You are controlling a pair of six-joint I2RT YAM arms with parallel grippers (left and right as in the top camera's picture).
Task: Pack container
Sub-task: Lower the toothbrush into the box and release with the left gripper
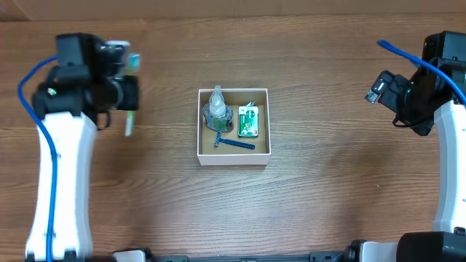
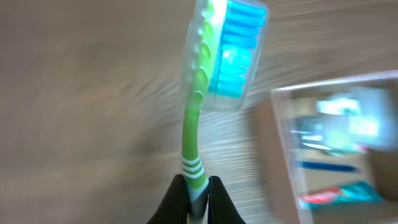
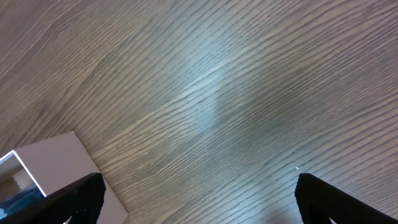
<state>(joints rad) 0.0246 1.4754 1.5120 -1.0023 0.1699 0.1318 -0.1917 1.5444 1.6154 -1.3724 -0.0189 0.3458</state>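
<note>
The container [image 1: 233,157], a square white box with a tan inside, sits mid-table and holds a clear bottle [image 1: 216,109], a green packet [image 1: 248,121] and a blue razor [image 1: 234,143]. My left gripper [image 2: 198,193] is shut on a green toothbrush [image 2: 194,121] with a clear cap over blue bristles, held up at the far left [image 1: 129,91], well left of the container. The container shows blurred at the right of the left wrist view [image 2: 280,155]. My right gripper [image 3: 199,199] is open and empty at the far right, with a container corner [image 3: 56,158] at its left.
The wooden table [image 1: 328,196] spreads around the container. Both arm bases stand at the table's front edge, with blue cables on each.
</note>
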